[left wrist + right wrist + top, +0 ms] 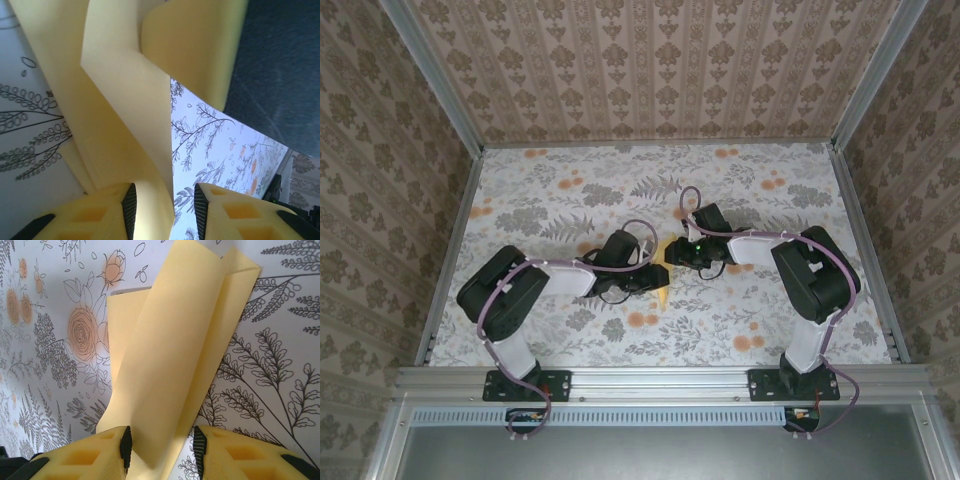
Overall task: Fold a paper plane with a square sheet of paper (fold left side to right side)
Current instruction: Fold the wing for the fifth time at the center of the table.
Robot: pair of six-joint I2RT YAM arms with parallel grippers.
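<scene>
Brown damask-papered walls (650,60) box me in; floral cloth (570,180) on surface; metal rail (660,380) at near edge; even light.

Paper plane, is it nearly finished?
Done: the yellow paper already has long folds. In hand: it sits between the parted jaws of the left pincer and right pincer. Left: its flaps stand up, not pressed flat yet.

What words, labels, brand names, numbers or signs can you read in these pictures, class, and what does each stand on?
None: no readable text anywhere.
The yellow paper is plain, the tablecloth carries only flowers and ferns, and the walls only a repeating ornament.
</scene>
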